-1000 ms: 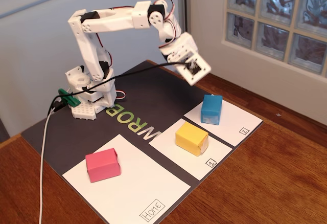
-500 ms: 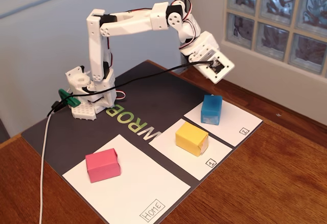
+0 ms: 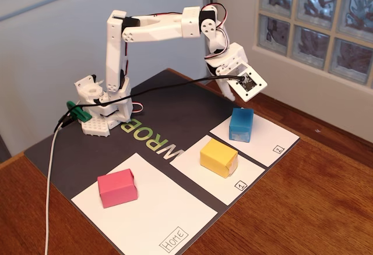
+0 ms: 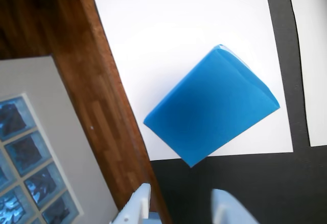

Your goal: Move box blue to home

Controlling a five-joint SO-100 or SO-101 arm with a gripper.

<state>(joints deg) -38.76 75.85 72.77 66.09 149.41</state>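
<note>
Three blocks lie on three white sheets: the box blue (image 3: 241,124) on the sheet marked 2 (image 3: 263,135), one yellow block (image 3: 218,157) on sheet 1 (image 3: 198,169), one pink block (image 3: 117,187) on home (image 3: 157,214). The gripper (image 4: 180,211) hangs above the blue one, fingers spread, holding nothing.

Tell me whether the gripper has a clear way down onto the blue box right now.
Probably yes. The gripper hangs above and just behind the blue box, its jaws apart in the wrist view. The box stands alone on its white sheet, with the yellow block on the next sheet, apart.
</note>
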